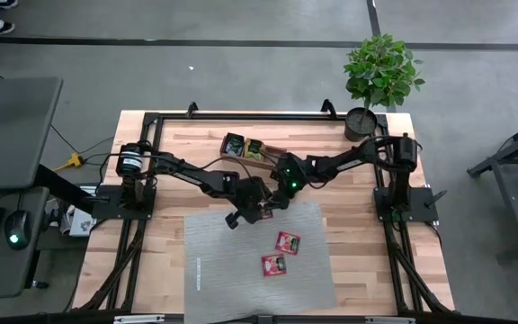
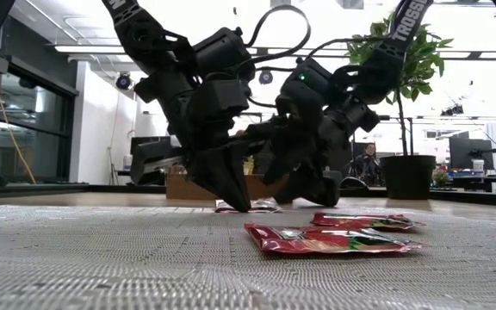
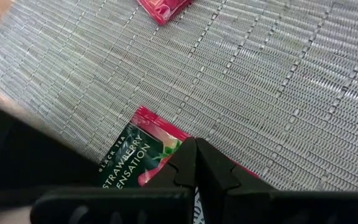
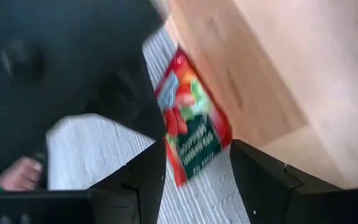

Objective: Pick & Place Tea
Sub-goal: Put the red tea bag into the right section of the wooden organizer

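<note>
Left wrist view — red-pink strawberry sachet (image 3: 143, 155)

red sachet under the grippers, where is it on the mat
High view: the red sachet lies at the grey mat's far edge, mid-table, under the shut left gripper and open right gripper.

High view: straight down over whole table (image 1: 349, 234), far. Low view: mat (image 2: 145, 258) level, facing room. Each wrist view: close behind own pincer, aimed down. All share red sachet (image 3: 143, 155) by left pincer (image 3: 196, 163).
</note>
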You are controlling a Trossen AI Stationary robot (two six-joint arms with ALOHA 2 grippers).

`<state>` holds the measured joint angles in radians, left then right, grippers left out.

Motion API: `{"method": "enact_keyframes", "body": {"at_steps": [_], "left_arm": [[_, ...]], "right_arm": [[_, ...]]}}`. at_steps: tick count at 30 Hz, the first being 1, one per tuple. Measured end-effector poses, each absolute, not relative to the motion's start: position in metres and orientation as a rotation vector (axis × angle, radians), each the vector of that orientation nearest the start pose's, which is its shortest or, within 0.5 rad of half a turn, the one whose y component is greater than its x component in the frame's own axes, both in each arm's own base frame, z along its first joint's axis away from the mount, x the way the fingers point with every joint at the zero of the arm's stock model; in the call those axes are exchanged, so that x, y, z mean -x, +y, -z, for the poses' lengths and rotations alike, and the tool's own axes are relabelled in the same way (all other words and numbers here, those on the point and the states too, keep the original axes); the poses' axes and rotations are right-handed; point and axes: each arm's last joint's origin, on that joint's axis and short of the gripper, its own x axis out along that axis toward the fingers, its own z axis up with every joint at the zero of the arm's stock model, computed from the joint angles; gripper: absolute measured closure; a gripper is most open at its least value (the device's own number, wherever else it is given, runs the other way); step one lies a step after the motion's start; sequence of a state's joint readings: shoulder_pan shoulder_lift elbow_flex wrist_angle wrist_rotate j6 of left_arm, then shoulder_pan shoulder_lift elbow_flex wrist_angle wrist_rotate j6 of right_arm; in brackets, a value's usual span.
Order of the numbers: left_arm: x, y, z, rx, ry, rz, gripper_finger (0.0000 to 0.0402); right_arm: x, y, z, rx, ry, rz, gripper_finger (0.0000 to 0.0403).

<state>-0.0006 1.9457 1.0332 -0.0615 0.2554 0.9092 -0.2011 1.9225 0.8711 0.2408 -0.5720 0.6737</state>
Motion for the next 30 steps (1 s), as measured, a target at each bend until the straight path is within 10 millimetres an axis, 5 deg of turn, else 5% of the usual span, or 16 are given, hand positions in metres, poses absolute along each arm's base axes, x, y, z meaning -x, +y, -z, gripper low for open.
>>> {"method": "enact_keyframes", "body": {"at_steps": [21,30], "left_arm": [[-0.369,-0.003,-0.113,-0.672,0.776,0.647,0.0402],[-0.368,-0.003,-0.113,-0.669,0.777,0.646,0.0402]], "right_arm": [[-0.351,-0.044,-0.1,-0.789,0.884,-0.005,0.0229],[-0.356,-0.043,-0.092,-0.782,0.908,0.012,0.0307]]}}
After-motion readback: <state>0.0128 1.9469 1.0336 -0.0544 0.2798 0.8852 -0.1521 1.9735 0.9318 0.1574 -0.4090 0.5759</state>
